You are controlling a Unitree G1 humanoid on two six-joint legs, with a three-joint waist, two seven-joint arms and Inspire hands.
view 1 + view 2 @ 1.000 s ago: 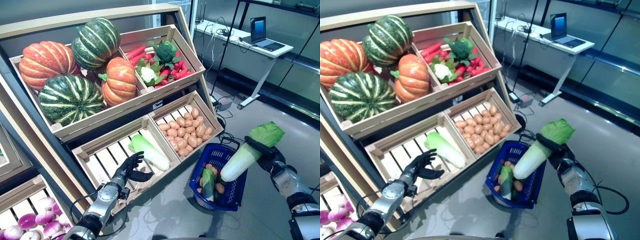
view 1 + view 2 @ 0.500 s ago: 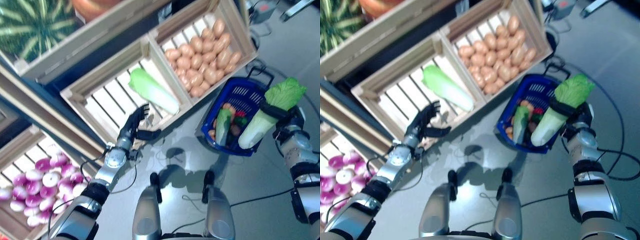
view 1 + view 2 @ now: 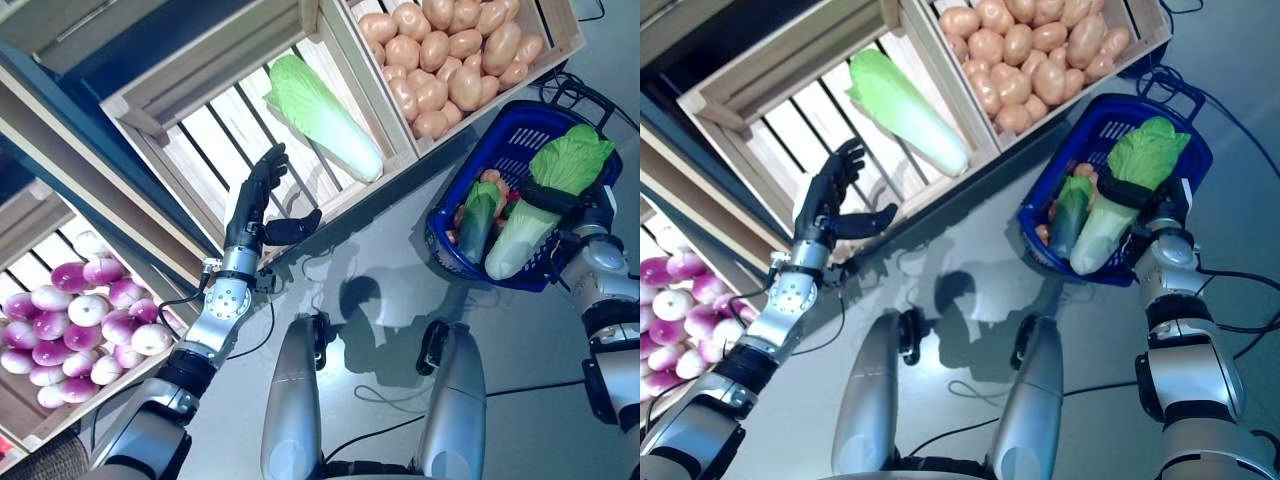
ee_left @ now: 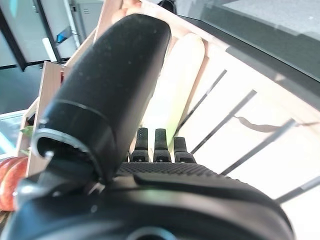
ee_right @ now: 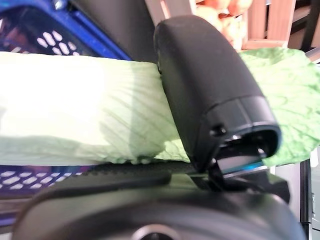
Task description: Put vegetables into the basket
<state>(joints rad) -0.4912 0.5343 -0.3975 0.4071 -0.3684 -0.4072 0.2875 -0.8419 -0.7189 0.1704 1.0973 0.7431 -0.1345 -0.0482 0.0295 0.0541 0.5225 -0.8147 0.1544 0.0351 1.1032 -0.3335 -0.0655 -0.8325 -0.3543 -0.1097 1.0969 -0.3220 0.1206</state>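
My right hand [image 3: 578, 208] is shut on a napa cabbage [image 3: 545, 200], thumb [image 5: 210, 90] wrapped across its pale green body [image 5: 75, 110]. The cabbage hangs over the blue basket [image 3: 470, 160], white stem end low by the near rim. The basket stands on the floor and holds another napa cabbage [image 3: 476, 222] and small potatoes. A third napa cabbage [image 3: 320, 115] lies in the slatted wooden crate [image 3: 190, 90]. My left hand [image 3: 255, 200] is open at that crate's front edge, fingers [image 4: 157, 145] straight, apart from the cabbage [image 4: 172, 85].
A crate of potatoes [image 3: 450, 60] sits just behind the basket. A lower crate at the left holds several purple-white turnips [image 3: 75, 320]. Grey floor lies between the shelf and the basket.
The camera has tilted down, so the pumpkins left the view. My right hand has lowered the cabbage toward the basket. My left hand stays at the crate's edge.
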